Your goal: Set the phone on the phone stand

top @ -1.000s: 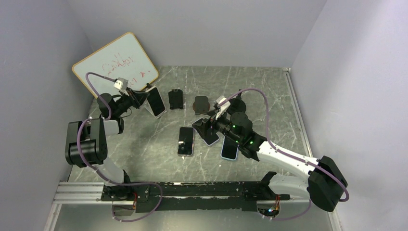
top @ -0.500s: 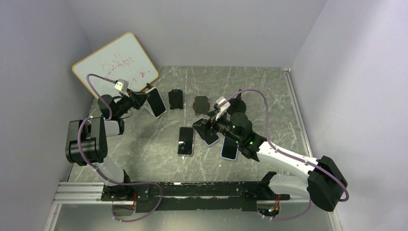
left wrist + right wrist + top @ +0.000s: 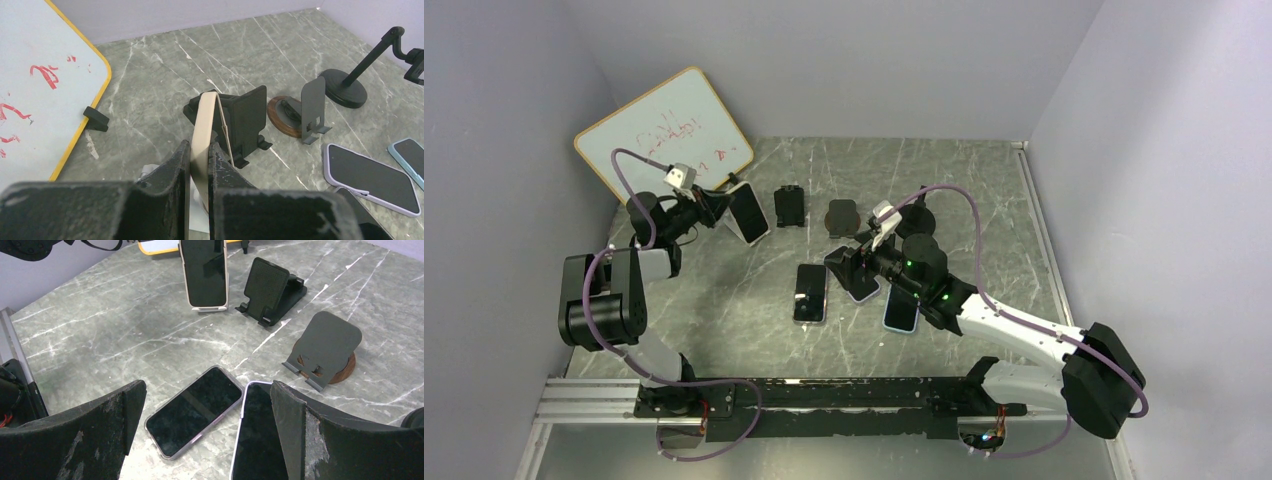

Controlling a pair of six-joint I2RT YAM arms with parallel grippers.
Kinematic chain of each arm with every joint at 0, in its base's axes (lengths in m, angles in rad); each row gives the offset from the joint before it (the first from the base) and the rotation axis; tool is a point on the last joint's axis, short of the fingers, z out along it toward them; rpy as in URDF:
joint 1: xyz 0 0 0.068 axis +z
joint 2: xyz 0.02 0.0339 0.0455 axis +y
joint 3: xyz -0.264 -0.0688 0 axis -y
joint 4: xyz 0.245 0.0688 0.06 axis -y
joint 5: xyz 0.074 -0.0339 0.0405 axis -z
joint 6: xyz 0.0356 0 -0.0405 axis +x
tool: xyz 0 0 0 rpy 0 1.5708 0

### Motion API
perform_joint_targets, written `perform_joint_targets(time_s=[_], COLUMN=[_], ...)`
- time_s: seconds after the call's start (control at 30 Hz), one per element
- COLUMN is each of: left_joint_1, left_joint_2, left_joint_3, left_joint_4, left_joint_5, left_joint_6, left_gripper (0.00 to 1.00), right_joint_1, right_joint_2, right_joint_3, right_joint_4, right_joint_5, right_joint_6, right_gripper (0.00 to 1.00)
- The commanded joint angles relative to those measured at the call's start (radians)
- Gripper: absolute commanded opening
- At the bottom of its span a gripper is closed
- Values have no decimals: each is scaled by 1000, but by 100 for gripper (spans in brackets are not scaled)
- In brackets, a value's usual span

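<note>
1. Grey, white-veined marble bench (image 3: 724, 300) between pale lilac walls (image 3: 824, 60); a whiteboard (image 3: 664, 135) leans far left.
2. Left tool (image 3: 200, 155) pinches a cream-edged phone (image 3: 202, 125) upright, just beside the black phone stand (image 3: 247, 117).
3. Right tool (image 3: 205, 405) hangs spread over flat-lying phones (image 3: 192, 410).

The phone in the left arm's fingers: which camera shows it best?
The right wrist view: the phone faces it, dark screen and pale case plain, only its top cut off. The left wrist view sees just its thin edge, pinched in the left gripper. The top view shows it small and tilted.
</note>
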Motion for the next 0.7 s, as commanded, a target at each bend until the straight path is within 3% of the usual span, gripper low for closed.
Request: perform_joint_targets(time_s=[0.0,0.13,0.3,0.43,0.67], left_joint_1=[-2,-16,-28,-28,-34], left_joint_2=[28,39,18,-15,-116], left_joint_3=[4,21,29,39,57], left_joint_4=[-89,-164,-218,-230,-278], left_joint_5=[-34,-63,-95,-100,-172], left_joint_6=[120,154,158,152,137], left_gripper=[5,10,35,45,51], right_joint_1=[-4,-6,-6,-6,-17], right_joint_2=[2,3,17,65,197], right_joint_3=[-16,-19,-17,17,112], right_joint_4=[20,23,21,-32,-191], right_joint_5=[15,19,42,88,193], right_joint_6=[-9,-9,-3,2,20], right_gripper=[100,100,100,100,100])
